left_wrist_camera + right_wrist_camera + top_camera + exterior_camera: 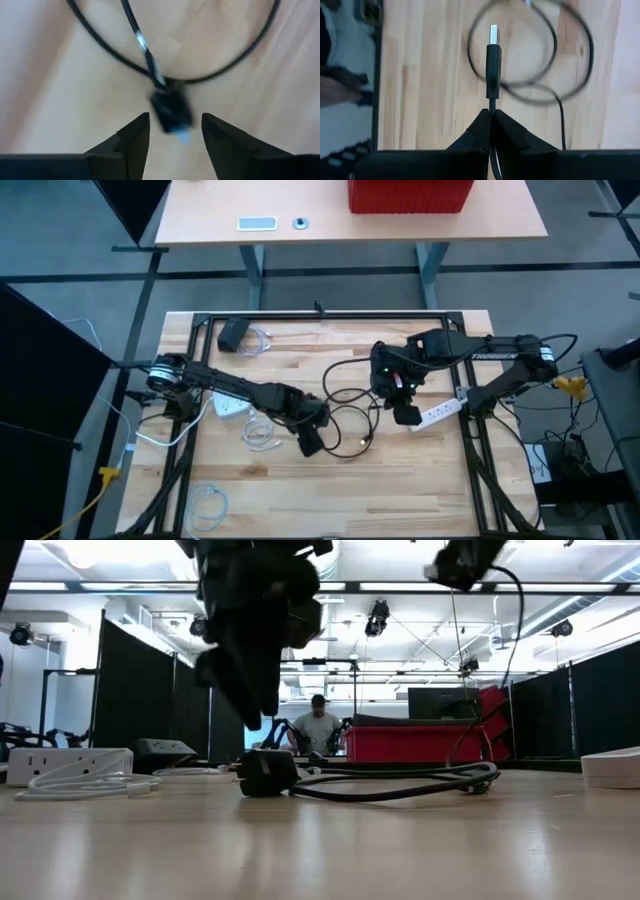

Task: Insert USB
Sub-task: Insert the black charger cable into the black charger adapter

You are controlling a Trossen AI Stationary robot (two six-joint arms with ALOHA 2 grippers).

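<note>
- Two grippers are at work over the wooden table (300, 480): the left gripper (310, 442) sits low near the table's middle, and the right gripper (405, 412) hangs to its right, beside a white power strip (440, 412).
- The high view shows the black cable (345, 405) looping on the table between the two grippers, but the plug is too small to make out there.
- The right wrist view fills that in: the right gripper's fingers (480, 131) are pinched together on the cable just behind the USB plug (493, 60), which sticks out from them with its metal tip bare, above the coiled cable on the wood.
- The left wrist view shows the left gripper with its fingers (134, 136) spread apart on either side of a small black connector block (171, 111) lying on the table; they do not touch it.
- Only the low view shows height: the left gripper (250, 710) hovers just over the block (266, 773), and the cable rises from the table to the right gripper at the top edge.
- That view also shows a second white power strip (65, 762) on the left, a person (318, 728) in the room beyond, and a red bin (425, 740).
</note>
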